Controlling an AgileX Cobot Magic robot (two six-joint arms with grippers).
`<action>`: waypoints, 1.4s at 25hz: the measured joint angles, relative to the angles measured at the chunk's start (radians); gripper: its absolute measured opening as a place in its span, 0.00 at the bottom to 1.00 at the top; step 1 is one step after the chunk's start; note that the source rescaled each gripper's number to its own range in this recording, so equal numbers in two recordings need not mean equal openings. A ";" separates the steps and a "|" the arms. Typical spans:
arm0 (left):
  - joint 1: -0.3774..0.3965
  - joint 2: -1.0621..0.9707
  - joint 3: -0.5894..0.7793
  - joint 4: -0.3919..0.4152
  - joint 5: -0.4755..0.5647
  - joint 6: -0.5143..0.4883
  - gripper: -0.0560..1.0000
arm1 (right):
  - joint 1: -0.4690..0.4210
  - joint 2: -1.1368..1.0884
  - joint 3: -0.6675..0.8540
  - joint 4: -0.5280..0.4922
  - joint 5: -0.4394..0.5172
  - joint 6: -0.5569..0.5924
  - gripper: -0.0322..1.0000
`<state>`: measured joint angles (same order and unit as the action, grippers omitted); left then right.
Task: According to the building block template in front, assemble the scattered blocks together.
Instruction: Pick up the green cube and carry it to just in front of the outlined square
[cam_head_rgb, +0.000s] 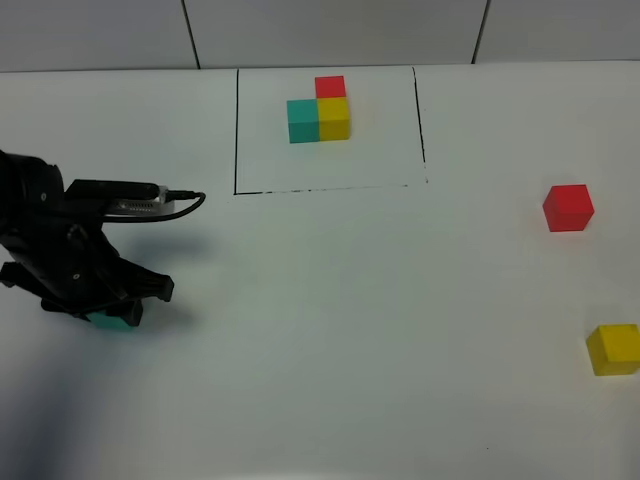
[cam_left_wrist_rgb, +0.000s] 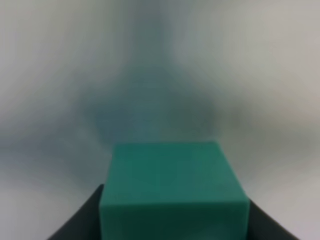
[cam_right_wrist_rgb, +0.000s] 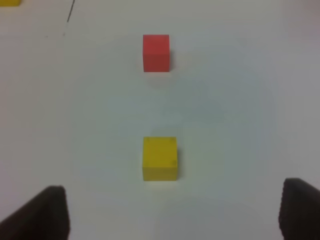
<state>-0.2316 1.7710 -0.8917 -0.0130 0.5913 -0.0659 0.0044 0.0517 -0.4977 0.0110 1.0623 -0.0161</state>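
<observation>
My left jaws are clamped on the teal cube (cam_left_wrist_rgb: 172, 190), right jaws apart; I've the red cube (cam_head_rgb: 568, 208) and yellow cube (cam_head_rgb: 613, 349) unassembled at right.

The building block template (cam_head_rgb: 320, 112), a black-outlined L of joined cubes, lies far and central on the desk (cam_head_rgb: 330, 300): teal left, yellow right, red behind the yellow. The loose teal cube (cam_head_rgb: 112, 321) sits near left, clamped between dark jaws. The red cube (cam_head_rgb: 568, 207) rests flat at far right, the yellow cube (cam_head_rgb: 613, 349) nearer, well apart.
</observation>
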 joint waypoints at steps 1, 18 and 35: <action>-0.008 0.000 -0.024 -0.005 0.017 0.039 0.06 | 0.000 0.000 0.000 0.000 0.000 0.000 0.74; -0.364 0.300 -0.611 -0.020 0.392 0.629 0.06 | 0.000 0.000 0.000 0.000 0.000 0.000 0.74; -0.479 0.504 -0.938 -0.021 0.553 0.873 0.06 | 0.000 0.000 0.000 0.000 0.000 0.000 0.74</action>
<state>-0.7102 2.2753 -1.8294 -0.0336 1.1439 0.8072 0.0044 0.0517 -0.4977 0.0110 1.0623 -0.0161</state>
